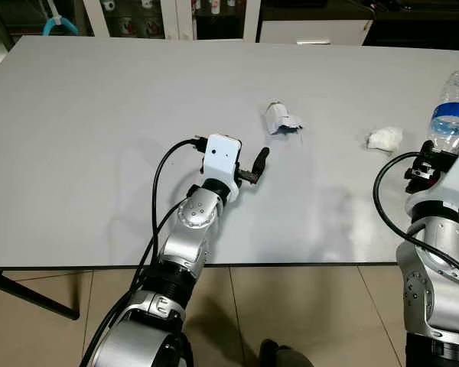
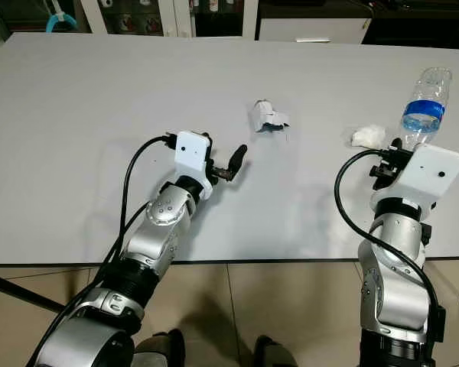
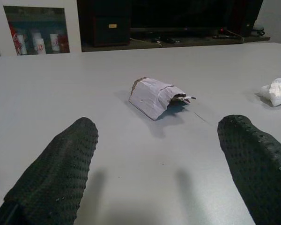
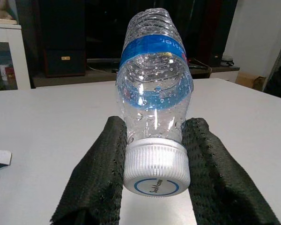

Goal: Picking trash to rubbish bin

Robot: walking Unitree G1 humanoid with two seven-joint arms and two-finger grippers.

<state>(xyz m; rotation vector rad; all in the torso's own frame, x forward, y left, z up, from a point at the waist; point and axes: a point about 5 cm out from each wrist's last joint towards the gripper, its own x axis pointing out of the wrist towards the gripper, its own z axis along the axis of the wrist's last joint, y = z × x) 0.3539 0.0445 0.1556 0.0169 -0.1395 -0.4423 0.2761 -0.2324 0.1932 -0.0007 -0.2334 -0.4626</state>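
- The right gripper is pinching a clear plastic bottle, blue-labelled and white-capped, by its neck above the counter.
- The left gripper is hovering spread, facing a crumpled paper carton lying on the counter.
- A white tissue wad is lying near the bottle.

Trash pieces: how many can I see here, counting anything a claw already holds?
3. A torn paper carton lies mid-table ahead of the open left claw. A crumpled tissue lies further toward the robot's right. A plastic bottle is clamped by its cap end in the right claw.
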